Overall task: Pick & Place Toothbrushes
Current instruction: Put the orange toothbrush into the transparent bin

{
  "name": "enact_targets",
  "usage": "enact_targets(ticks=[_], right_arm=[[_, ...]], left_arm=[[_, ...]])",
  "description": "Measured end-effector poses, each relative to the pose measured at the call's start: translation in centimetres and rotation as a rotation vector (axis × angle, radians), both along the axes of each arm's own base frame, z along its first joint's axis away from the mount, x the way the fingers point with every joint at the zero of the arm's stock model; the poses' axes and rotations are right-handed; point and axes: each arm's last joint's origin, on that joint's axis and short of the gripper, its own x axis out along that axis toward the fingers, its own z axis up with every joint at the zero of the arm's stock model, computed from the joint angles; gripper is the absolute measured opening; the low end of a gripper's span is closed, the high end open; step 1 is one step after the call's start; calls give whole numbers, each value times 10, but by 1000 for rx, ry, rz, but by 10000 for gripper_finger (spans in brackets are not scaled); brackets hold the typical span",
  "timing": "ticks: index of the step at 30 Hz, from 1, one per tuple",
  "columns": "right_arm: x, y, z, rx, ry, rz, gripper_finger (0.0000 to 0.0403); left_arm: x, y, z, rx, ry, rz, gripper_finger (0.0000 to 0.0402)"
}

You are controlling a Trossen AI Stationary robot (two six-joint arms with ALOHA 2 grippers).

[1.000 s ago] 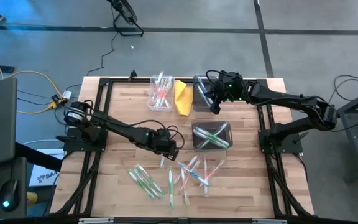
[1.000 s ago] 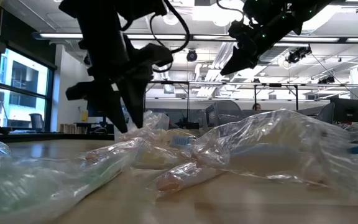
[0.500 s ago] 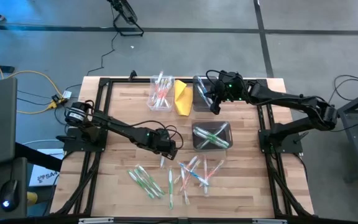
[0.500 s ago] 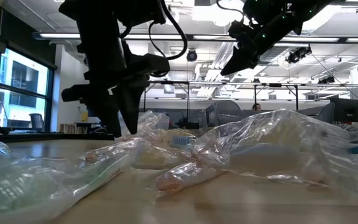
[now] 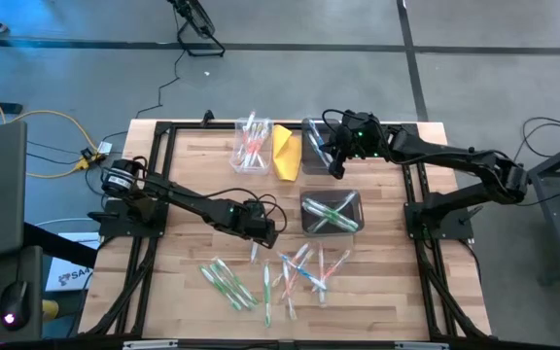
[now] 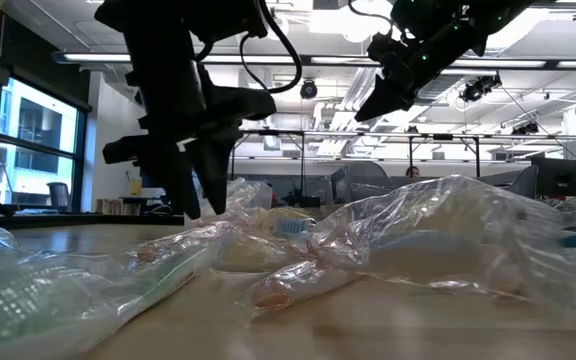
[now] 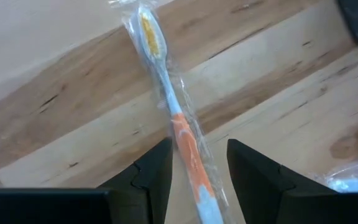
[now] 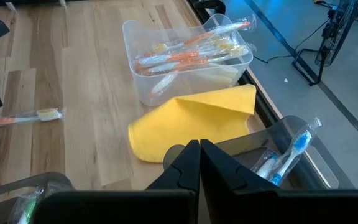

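Observation:
An orange and blue toothbrush (image 7: 182, 130) in a clear wrapper lies flat on the wooden table (image 5: 188, 175); it also shows in the high view (image 5: 254, 253). My left gripper (image 7: 199, 146) is open above it, pointing steeply down. Its fingers stand on either side of the handle without touching it. More wrapped toothbrushes (image 5: 261, 277) lie loose near the front edge. My right gripper (image 8: 199, 146) is shut and empty. It hangs at the far side, over a dark bin (image 5: 314, 146) that holds blue toothbrushes (image 8: 288, 158).
A clear bin (image 5: 251, 144) with orange toothbrushes stands at the far edge. A yellow folded cloth (image 5: 285, 151) lies beside it. A third bin (image 5: 331, 212) with green toothbrushes sits mid-right. Black frame rails (image 5: 154, 185) run along both table sides.

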Motion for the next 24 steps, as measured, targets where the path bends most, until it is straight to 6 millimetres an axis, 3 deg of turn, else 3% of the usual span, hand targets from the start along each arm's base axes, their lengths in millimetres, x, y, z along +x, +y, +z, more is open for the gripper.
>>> enact_targets(ticks=[16, 24], right_arm=[[0, 0, -1, 2, 3, 0, 5], [16, -8, -28, 36, 77, 2, 5]], left_arm=[[0, 0, 0, 1, -4, 5, 149], [0, 1, 0, 25, -10, 14, 149]])
